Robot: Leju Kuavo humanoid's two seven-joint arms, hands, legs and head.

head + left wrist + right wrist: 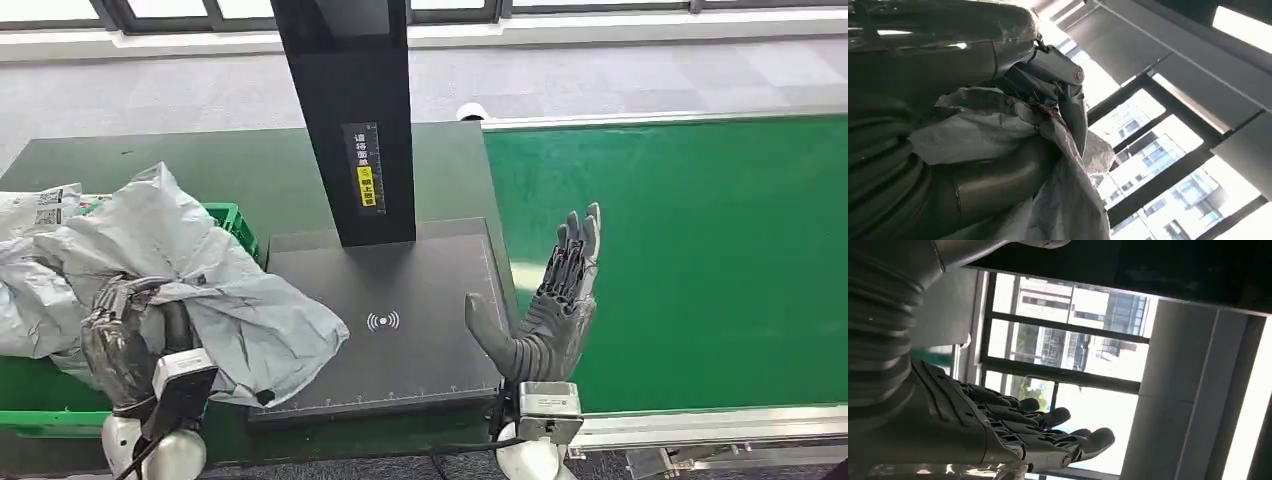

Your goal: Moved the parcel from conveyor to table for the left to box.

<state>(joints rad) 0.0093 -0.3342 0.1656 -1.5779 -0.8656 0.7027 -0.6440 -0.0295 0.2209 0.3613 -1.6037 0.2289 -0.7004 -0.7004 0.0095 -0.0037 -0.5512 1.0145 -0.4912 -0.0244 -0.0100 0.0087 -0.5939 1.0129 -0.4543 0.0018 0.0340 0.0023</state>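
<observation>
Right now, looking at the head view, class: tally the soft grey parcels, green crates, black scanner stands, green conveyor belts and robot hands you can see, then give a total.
Grey parcels: 2, one held by the left hand, another beside it
Green crates: 1
Black scanner stands: 1
Green conveyor belts: 1
Robot hands: 2, left hand, right hand
Total: 7

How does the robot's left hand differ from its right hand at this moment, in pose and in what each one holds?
The left hand grips a crumpled grey parcel bag with its fingers curled, while the right hand holds nothing and its fingers are stretched out and apart. The left hand is over the green crate; the right hand is raised at the edge of the green conveyor belt. Both are grey, each with a camera at its wrist.
</observation>
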